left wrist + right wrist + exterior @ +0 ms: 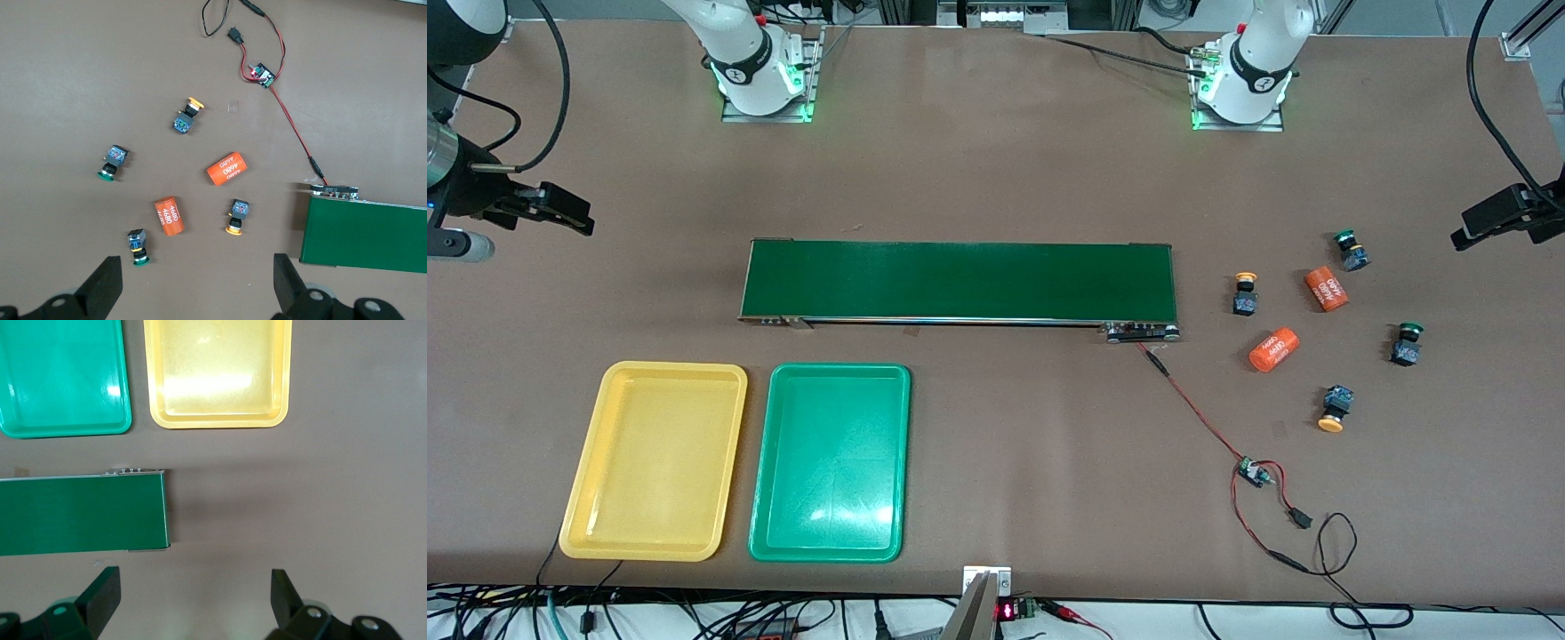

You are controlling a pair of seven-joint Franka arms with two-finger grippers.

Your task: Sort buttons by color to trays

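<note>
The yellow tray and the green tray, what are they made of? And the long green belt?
The yellow tray and the green tray look like smooth, glossy plastic: light makes bright shiny patches on their floors, and their corners are rounded. The long green belt looks matte, perhaps rubber or coated fabric, since it shows no shine; the edge nearer the front camera looks like metal.

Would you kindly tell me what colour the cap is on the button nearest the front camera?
Yellow-orange; the button shows best in the front view.
</note>
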